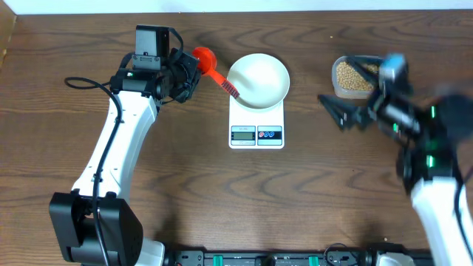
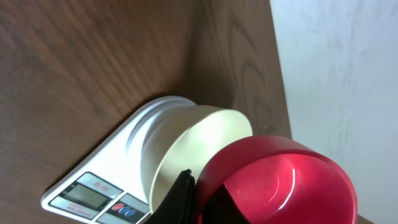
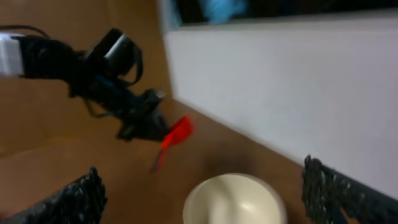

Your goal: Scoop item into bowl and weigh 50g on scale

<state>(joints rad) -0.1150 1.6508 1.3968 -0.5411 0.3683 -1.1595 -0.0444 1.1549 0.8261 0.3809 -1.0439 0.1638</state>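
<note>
The empty white bowl [image 1: 257, 80] sits on the white scale [image 1: 256, 134]. My left gripper [image 1: 189, 74] is shut on a red scoop [image 1: 205, 58], held just left of the bowl, with the handle pointing at the bowl's rim. In the left wrist view the scoop's empty red cup [image 2: 280, 180] is beside the bowl [image 2: 199, 140] and the scale [image 2: 93, 193]. The tan beans [image 1: 353, 77] lie in a clear tub at the right. My right gripper [image 1: 344, 112] is open, blurred, in front of the tub. In the right wrist view its jaws [image 3: 211, 196] frame the bowl [image 3: 235, 200].
The clear tub [image 1: 338, 87] stands at the back right near the table's far edge. A white wall [image 3: 280, 87] rises behind the table. The left arm [image 1: 126, 118] stretches over the table's left part.
</note>
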